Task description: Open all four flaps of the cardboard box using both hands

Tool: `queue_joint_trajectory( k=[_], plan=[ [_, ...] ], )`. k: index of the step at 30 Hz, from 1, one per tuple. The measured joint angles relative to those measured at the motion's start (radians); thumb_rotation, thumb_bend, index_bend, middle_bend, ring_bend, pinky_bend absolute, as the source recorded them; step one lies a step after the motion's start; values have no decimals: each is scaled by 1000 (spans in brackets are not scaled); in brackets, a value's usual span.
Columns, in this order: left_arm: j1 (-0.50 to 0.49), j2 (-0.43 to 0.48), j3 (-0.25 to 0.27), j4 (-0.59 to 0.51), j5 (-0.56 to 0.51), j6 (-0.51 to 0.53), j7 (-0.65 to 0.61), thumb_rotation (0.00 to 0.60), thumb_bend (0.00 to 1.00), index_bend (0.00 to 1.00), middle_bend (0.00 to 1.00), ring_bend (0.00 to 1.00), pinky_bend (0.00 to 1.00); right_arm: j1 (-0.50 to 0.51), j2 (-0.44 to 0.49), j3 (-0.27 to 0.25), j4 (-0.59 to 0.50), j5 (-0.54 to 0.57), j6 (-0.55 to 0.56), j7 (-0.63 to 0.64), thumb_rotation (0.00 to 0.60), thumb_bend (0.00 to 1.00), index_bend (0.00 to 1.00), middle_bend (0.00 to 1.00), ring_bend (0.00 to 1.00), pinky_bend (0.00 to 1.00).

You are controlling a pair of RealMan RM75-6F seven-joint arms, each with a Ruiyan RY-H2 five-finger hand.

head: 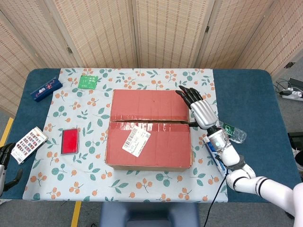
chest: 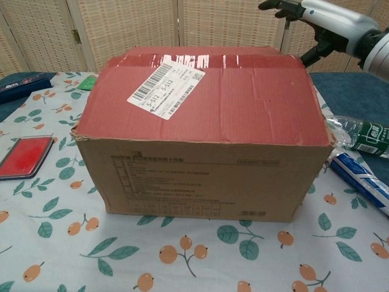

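The cardboard box (head: 149, 128) (chest: 200, 121) stands mid-table on the patterned cloth, its red-taped top flaps down and a white label (head: 136, 140) on the near flap. My right hand (head: 199, 108) (chest: 322, 18) hovers at the box's right edge over the far flap, fingers spread and holding nothing. Its thumb reaches down to the right end of the centre seam. In the chest view the near flap's seam edge hides part of the far flap. Only the fingertips and thumb of my left hand (head: 5, 158) show, apart and holding nothing, at the head view's bottom left edge, far from the box.
Right of the box lie a water bottle (head: 232, 132) (chest: 358, 137) and a toothpaste tube (head: 217, 156) (chest: 361, 182). To its left are a red case (head: 70, 140) (chest: 24, 155), a card pack (head: 29, 142), a blue box (head: 46, 89) and a green packet (head: 88, 81).
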Motion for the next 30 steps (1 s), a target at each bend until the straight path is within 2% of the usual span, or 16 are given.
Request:
queue_joint_trajectory(
  k=[8,16,26,30],
  plan=[
    [7,4,0,1,-2,7,-11,600,432,88,141,132,45,55,-20,67,57,58,-16,20,600,291,0,0,0,0],
    [9,5,-4,5,-13,2,-17,600,432,88,141,132,45,122,-7,134,86,145,-91,19,600,291,0,0,0,0],
    [5,10,-17,15,-48,-21,-41,600,432,88,141,132,45,244,-27,211,223,261,-209,-1,600,290,0,0,0,0],
    [3,11,-23,21,-65,-31,-49,600,432,89,141,132,45,275,-40,220,284,289,-254,-1,600,290,0,0,0,0]
  ],
)
